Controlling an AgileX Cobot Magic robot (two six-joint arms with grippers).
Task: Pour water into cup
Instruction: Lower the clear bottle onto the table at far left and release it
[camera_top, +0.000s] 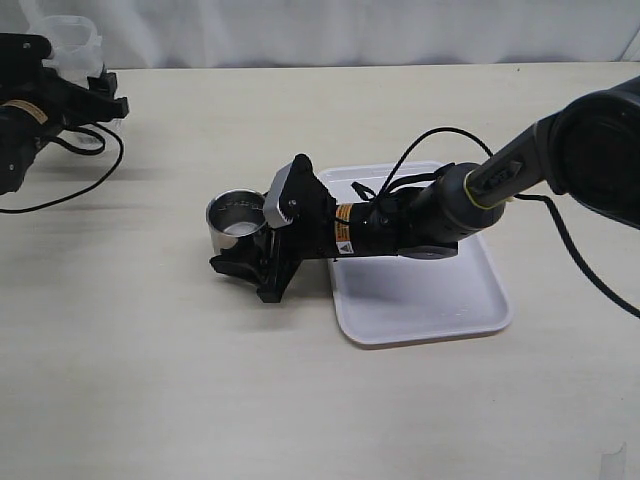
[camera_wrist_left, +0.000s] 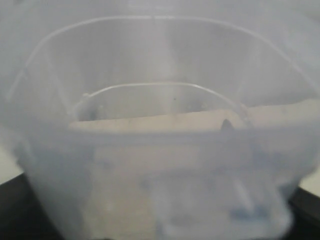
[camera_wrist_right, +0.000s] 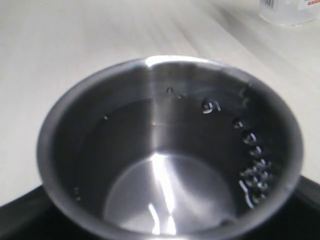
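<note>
Far left, the left gripper (camera_top: 105, 100) points at a translucent plastic container (camera_top: 75, 42) that fills its wrist view; whether it clamps it, I cannot tell; mid-table (camera_top: 150, 380), the steel cup (camera_top: 235, 222) stands upright holding shallow water (camera_wrist_right: 165, 200); the right gripper (camera_top: 236, 245) grips it, jaws wide; just right lies a white tray (camera_top: 480, 310).

Grey steel cup (camera_top: 226, 236), white tray (camera_top: 440, 300) — pale beige table (camera_top: 150, 380)
</note>
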